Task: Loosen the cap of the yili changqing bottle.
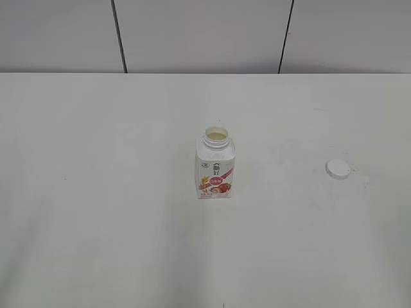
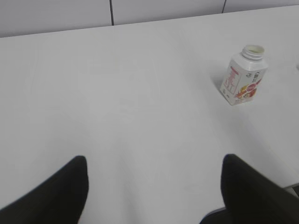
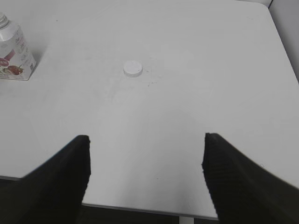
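Note:
The yili changqing bottle [image 1: 215, 165] stands upright in the middle of the white table with its neck open and pale liquid showing inside. It also shows in the left wrist view [image 2: 244, 75] and at the left edge of the right wrist view [image 3: 14, 53]. The cap [image 1: 338, 169] lies flat on the table to the bottle's right, apart from it; it shows in the right wrist view [image 3: 132, 68] too. My left gripper [image 2: 154, 186] is open and empty, far from the bottle. My right gripper [image 3: 145, 172] is open and empty, near the table's front edge. Neither gripper shows in the exterior view.
The white table [image 1: 96, 192] ends at a grey panelled wall [image 1: 192, 32] at the back. Its front edge [image 3: 140, 207] and right edge show in the right wrist view.

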